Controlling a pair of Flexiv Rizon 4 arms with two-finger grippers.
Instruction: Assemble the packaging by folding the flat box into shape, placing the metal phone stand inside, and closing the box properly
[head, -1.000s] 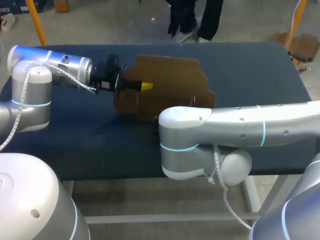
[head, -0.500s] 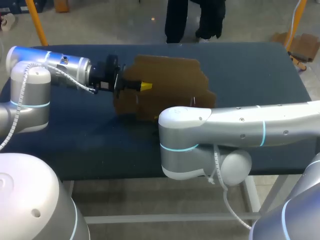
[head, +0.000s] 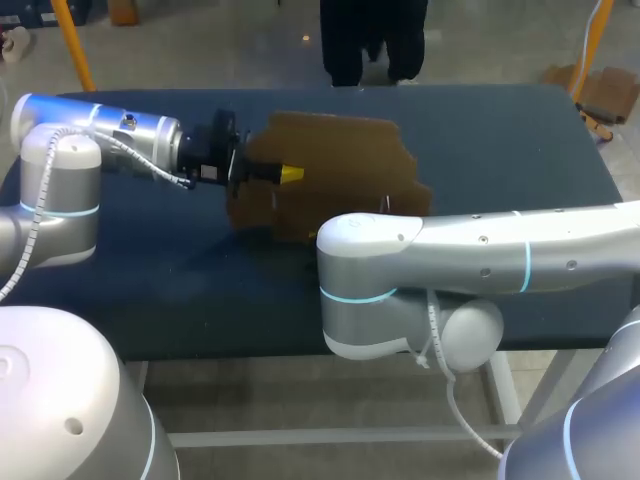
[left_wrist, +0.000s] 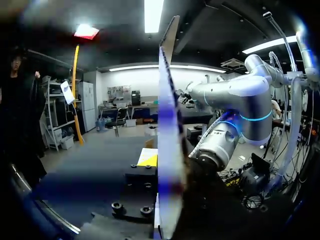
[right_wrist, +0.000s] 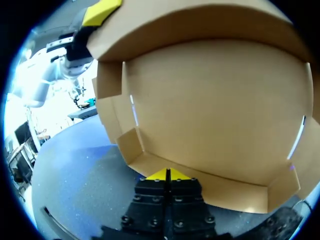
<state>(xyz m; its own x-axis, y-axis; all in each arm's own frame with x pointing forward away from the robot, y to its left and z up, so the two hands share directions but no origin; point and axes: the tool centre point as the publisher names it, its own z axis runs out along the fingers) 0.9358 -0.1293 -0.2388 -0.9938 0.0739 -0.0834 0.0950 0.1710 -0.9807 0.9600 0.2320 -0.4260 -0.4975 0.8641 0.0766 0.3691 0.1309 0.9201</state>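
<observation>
The left pincer (head: 285, 173) grips the flat brown cardboard box (head: 340, 160) by its left edge. One yellow finger (left_wrist: 148, 157) lies flat against the sheet. The other is hidden behind the cardboard, so the clamp looks complete but only one side shows. In the left wrist view the sheet stands edge-on, upright, running straight out ahead of that pincer.

The right pincer (right_wrist: 167, 174) has its two yellow tips pressed together with only a thin seam between them. They sit at the edge of the box's lowest flap. The wide main panel rises ahead of and above this pincer, with its side flaps bent towards it. The left pincer's yellow tip shows over the far upper corner.

The box stands tilted over the dark blue table (head: 500, 140), just beyond the right arm (head: 480, 265), whose elbow covers its own pincer in the head view.

Against the frames half a second and one second earlier, both arms and the box hold the same places, and no shift can be made out.
</observation>
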